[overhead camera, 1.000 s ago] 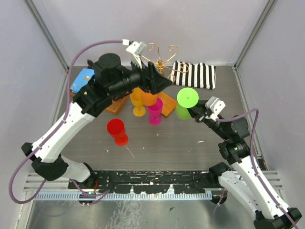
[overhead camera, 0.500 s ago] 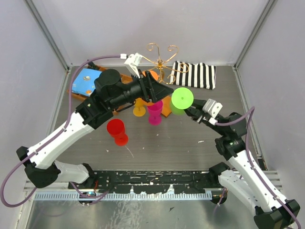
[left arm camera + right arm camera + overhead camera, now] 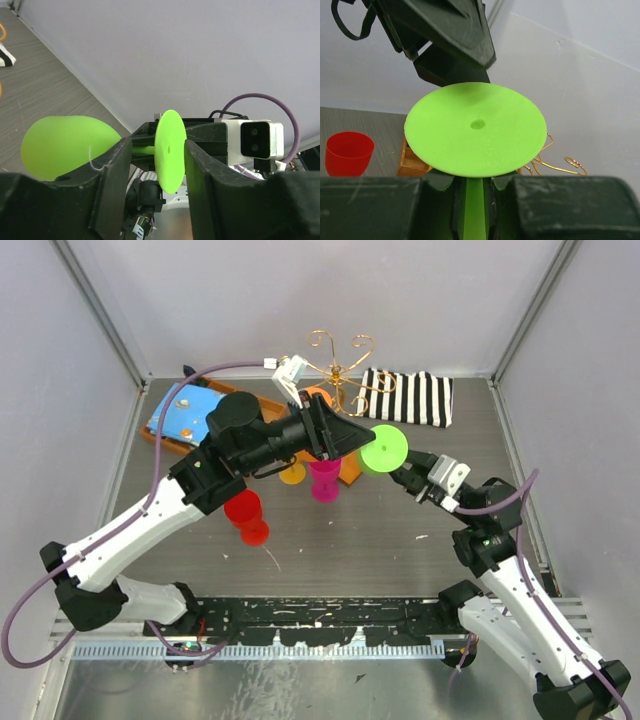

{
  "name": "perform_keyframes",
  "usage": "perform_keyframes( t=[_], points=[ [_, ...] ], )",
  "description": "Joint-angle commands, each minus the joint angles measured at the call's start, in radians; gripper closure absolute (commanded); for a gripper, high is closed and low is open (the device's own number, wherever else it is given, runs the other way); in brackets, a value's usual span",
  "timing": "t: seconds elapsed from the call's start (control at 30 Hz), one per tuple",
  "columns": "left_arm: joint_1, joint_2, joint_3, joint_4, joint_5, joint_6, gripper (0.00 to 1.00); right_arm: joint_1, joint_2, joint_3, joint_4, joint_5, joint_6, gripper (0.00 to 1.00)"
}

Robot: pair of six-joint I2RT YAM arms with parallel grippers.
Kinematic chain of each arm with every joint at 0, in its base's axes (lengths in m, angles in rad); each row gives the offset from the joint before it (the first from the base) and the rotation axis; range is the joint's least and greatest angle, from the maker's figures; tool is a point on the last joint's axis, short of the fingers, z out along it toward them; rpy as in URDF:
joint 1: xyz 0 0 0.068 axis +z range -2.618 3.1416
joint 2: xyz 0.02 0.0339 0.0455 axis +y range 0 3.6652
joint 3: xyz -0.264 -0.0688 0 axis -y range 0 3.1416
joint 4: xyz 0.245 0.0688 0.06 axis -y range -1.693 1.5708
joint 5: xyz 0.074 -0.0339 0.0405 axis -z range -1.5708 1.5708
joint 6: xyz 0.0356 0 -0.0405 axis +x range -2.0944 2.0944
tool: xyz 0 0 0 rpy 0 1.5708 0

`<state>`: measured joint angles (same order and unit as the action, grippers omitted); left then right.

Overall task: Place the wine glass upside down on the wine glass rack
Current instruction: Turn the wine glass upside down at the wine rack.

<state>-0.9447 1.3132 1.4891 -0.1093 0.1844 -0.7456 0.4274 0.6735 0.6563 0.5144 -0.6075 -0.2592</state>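
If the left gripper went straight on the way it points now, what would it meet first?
The green wine glass: its foot sits inside the open left gripper, stem probably next. The right gripper, shut on it, lies behind.

A lime-green plastic wine glass [image 3: 385,448] is held off the table just right of centre in the top view. Its flat round foot faces up at the camera and hides most of the bowl beneath. The right gripper [image 3: 472,196] clamps its stem. In the left wrist view the foot shows edge-on at centre, with the bowl at the left of the frame. The gold wire wine glass rack [image 3: 341,362] stands upright at upper centre, an orange glass hanging upside down from its curled scroll arms. Its flat orange-brown wooden base is largely hidden. The green glass sits just below and right of the scrolls, apart from them.
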Motion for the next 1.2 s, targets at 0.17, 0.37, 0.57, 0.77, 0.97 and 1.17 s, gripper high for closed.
perform_keyframes(
  t=[0.17,0.37,0.57,0.77,0.97,1.17],
  points=[
    [-0.041,0.048,0.025,0.039,0.035,-0.018,0.64,0.006,-0.029,0.015,0.069,0.026,-0.032,0.99],
    [-0.047,0.056,0.029,0.04,0.034,-0.022,0.89,0.007,-0.029,0.015,0.042,0.024,-0.047,0.98],
    [-0.047,0.047,0.039,0.039,0.026,-0.056,1.0,0.006,-0.043,-0.002,0.034,0.019,-0.066,0.89],
    [-0.046,0.03,0.049,0.066,0.018,-0.139,1.0,0.006,-0.051,-0.023,0.035,0.011,-0.085,0.7],
    [-0.047,0.016,0.054,0.069,0.012,-0.182,1.0,0.006,-0.06,-0.067,0.088,0.044,-0.064,0.63],
    [-0.048,0.009,0.042,0.087,0.014,-0.209,1.0,0.006,-0.042,-0.103,0.2,0.101,0.028,0.61]
  ],
)
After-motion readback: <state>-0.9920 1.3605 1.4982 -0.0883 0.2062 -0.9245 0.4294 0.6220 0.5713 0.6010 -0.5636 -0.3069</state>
